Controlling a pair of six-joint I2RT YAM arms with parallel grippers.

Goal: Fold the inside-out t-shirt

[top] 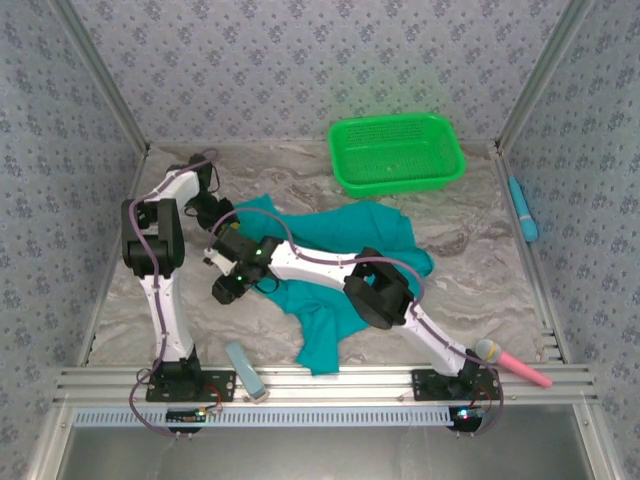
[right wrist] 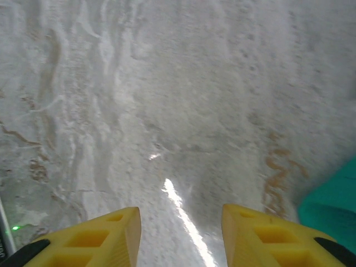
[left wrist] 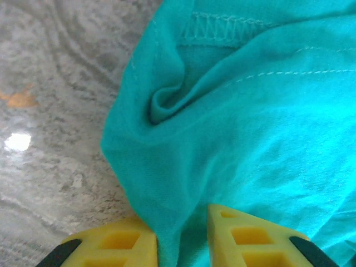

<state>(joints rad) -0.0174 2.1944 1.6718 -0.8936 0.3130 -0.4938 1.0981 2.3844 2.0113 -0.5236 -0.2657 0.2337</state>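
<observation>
Teal inside-out t-shirt (top: 350, 232) lying crumpled across the middle of the table (top: 470, 270).
On the left, left gripper (left wrist: 181, 225) part open around a fold of the shirt's edge; on the right, right gripper (right wrist: 181, 217) spread apart over bare marble, teal cloth nearby.

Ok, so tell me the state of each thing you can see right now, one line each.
t-shirt: unfolded, rumpled on the table, seam stitching showing.
left tool: part open around a fold of the t-shirt.
right tool: open, holding nothing, above bare table.
green basket: upright, looks empty.
</observation>
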